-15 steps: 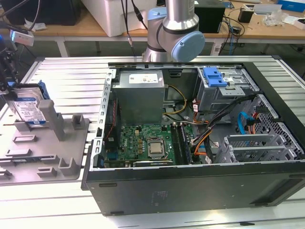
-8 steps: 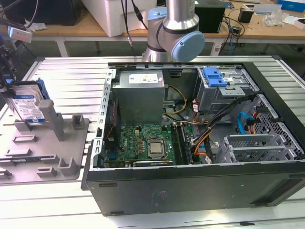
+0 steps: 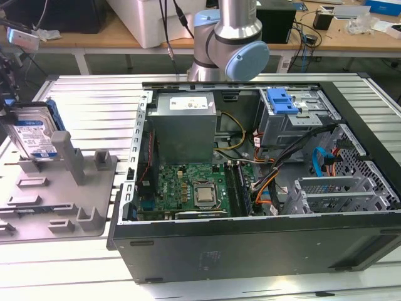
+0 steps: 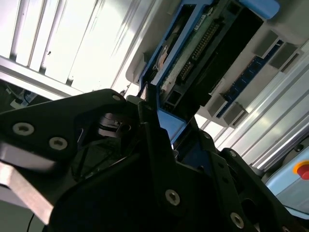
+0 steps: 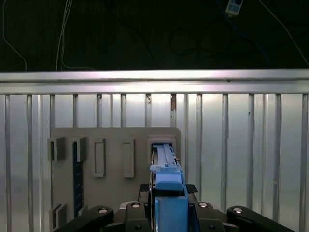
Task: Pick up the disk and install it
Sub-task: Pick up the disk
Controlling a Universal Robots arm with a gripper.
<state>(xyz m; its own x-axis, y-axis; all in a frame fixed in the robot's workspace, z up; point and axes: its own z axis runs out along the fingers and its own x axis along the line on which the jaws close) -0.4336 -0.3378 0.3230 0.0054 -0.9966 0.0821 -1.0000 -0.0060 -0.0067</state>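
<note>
Arm (image 3: 227,39): in the exterior view, an upright silver tube enters a grey joint housing fitted with a pale blue end cap, and a second grey housing sits just below and to the exterior view's left of it. Gripper (image 5: 169,193): black, linkage type, built of bolted plates. In both wrist views its two fingers (image 4: 152,130) converge from opposite sides and clamp the disk (image 5: 164,154) by its blue-framed end, one finger against each broad face. The jaws are closed down to the thickness of that piece. In the first wrist view the knuckle plates sit level and symmetrical about the held edge.
</note>
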